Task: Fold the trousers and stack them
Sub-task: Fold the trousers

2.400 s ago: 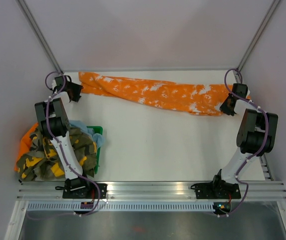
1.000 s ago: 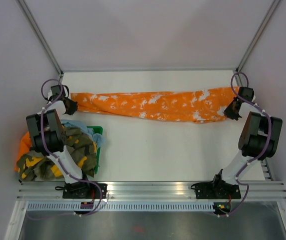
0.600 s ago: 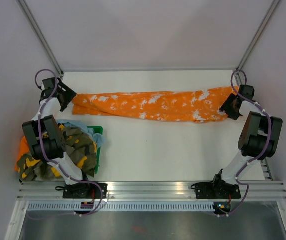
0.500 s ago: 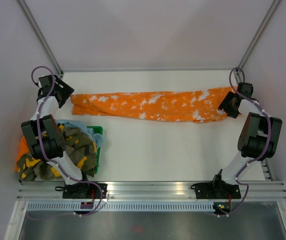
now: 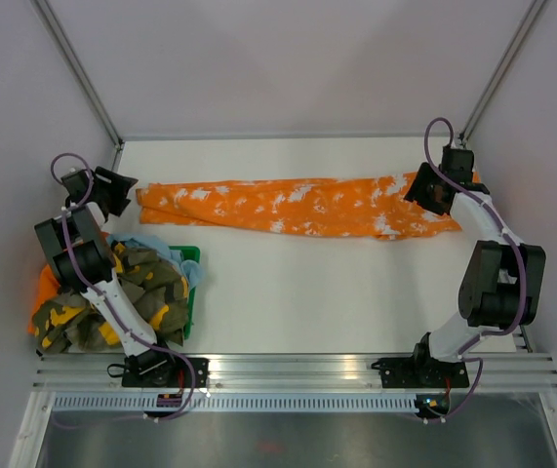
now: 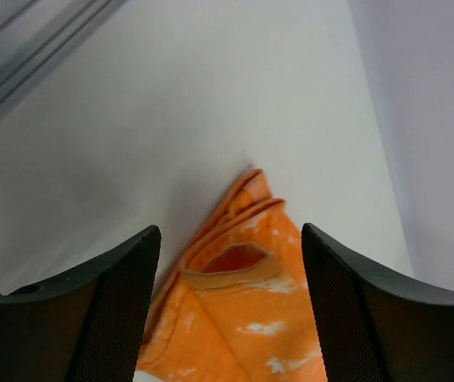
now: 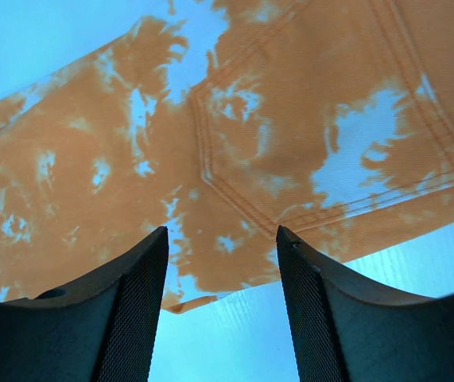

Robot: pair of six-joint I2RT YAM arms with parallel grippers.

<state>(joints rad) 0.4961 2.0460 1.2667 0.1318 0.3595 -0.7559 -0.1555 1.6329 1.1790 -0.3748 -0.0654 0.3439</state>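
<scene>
The trousers (image 5: 298,207), orange with white splotches, lie stretched out lengthwise across the back of the table (image 5: 307,292). Just off their left end hovers my left gripper (image 5: 122,188), open and holding nothing. In the left wrist view a leg hem (image 6: 238,274) lies between and below the spread fingers of the left gripper (image 6: 230,231). My right gripper (image 5: 424,190) is open above the right, waist end. The right wrist view shows a stitched back pocket (image 7: 322,119) of the trousers under the right gripper (image 7: 223,231), with nothing between the fingers.
A green basket (image 5: 189,297) at the near left holds a camouflage garment (image 5: 146,292) and a light blue cloth (image 5: 193,275); more orange fabric (image 5: 48,281) pokes out on its left. Slanted frame posts (image 5: 83,78) rise at the back corners. A metal rail (image 5: 298,370) runs along the near edge.
Both grippers opened and let go of the trousers, which now lie on the table. The left gripper drew back to the left; the right one rose and shifted inward over the waist end.
</scene>
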